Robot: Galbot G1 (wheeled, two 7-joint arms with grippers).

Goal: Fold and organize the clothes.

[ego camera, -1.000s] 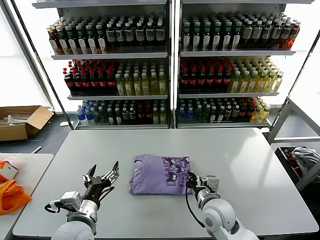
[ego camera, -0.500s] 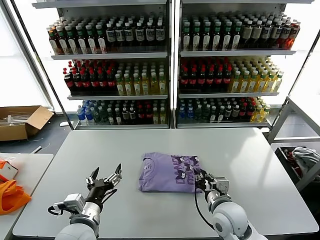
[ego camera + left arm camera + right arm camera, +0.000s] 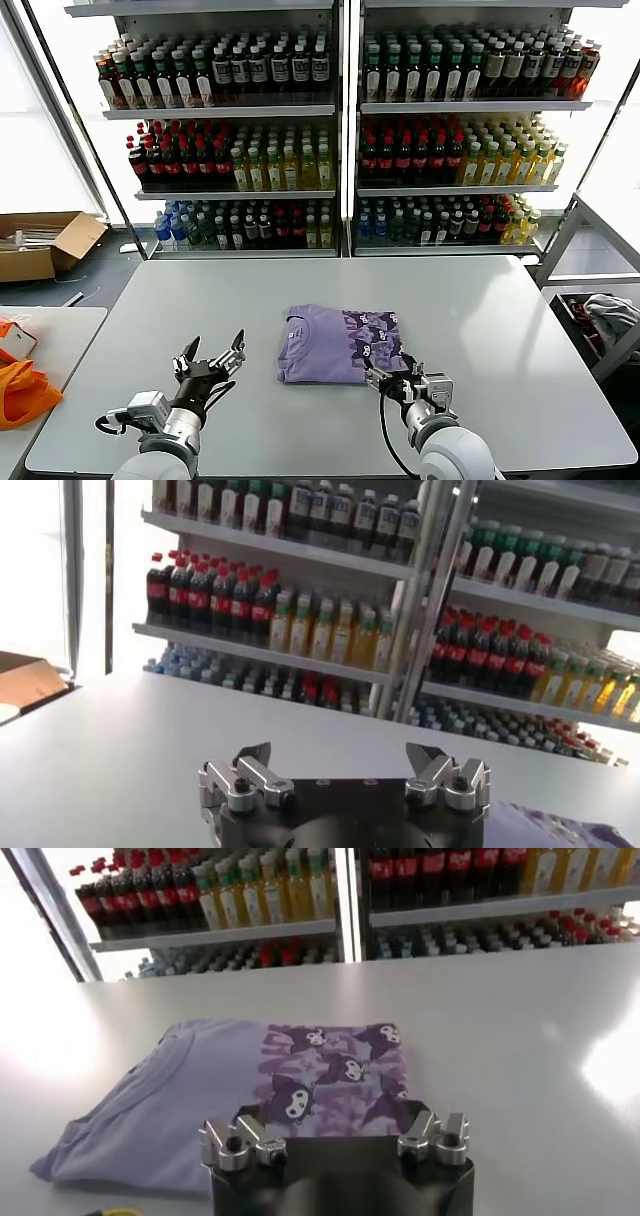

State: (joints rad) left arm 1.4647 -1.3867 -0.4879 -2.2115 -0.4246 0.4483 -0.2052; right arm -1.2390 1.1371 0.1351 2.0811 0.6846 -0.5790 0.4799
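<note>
The lavender T-shirt [image 3: 342, 344] lies folded into a flat rectangle at the middle of the grey table [image 3: 480, 310], with a dark cartoon print on its right half. In the right wrist view the T-shirt [image 3: 250, 1088] lies just ahead of my right gripper [image 3: 335, 1131]. My right gripper [image 3: 404, 381] is open and empty, just off the shirt's near right corner. My left gripper [image 3: 210, 357] is open and empty over bare table left of the shirt; it also shows in the left wrist view [image 3: 343, 768].
Shelves of bottled drinks [image 3: 340, 130] stand behind the table. An orange bag [image 3: 22, 390] lies on a side table at the left. A cardboard box [image 3: 45, 243] sits on the floor at far left. A rack with cloth [image 3: 610, 315] is at the right.
My right gripper has let go of the shirt's right edge, opened, and drawn back toward me. The shirt slid right earlier and now lies still. The left gripper barely moved.
</note>
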